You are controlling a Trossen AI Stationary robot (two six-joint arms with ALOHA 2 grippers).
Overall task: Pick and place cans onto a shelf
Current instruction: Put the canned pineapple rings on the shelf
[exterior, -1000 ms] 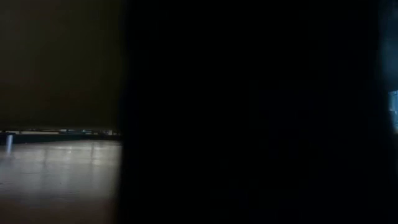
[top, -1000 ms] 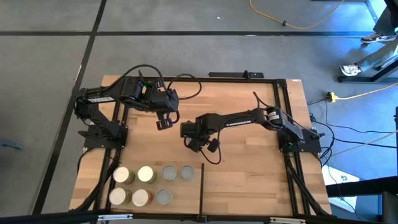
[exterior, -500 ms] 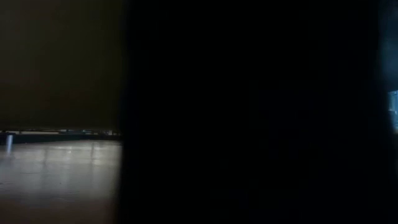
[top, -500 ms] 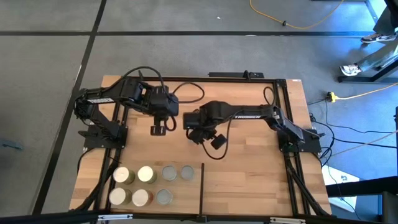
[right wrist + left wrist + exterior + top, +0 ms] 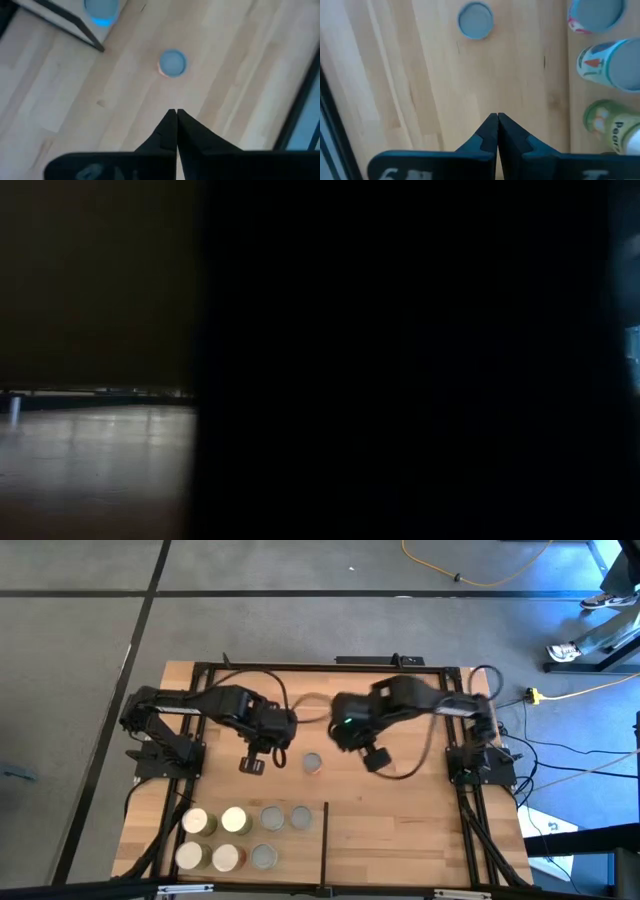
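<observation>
One lone can [image 5: 312, 762] stands upright on the table [image 5: 400, 820] in the middle, between the two arms. The left gripper [image 5: 251, 764] hangs just to its left, clenched with nothing in it; the right gripper [image 5: 377, 758] sits to its right, pinched together and empty too. Seven more cans [image 5: 241, 837] cluster at the near left, left of the thin black divider [image 5: 324, 843].

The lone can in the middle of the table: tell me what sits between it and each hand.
Nothing visible. The lone can stands on bare wood between the left hand and the right hand; both hands are shut and apart from it.
</observation>
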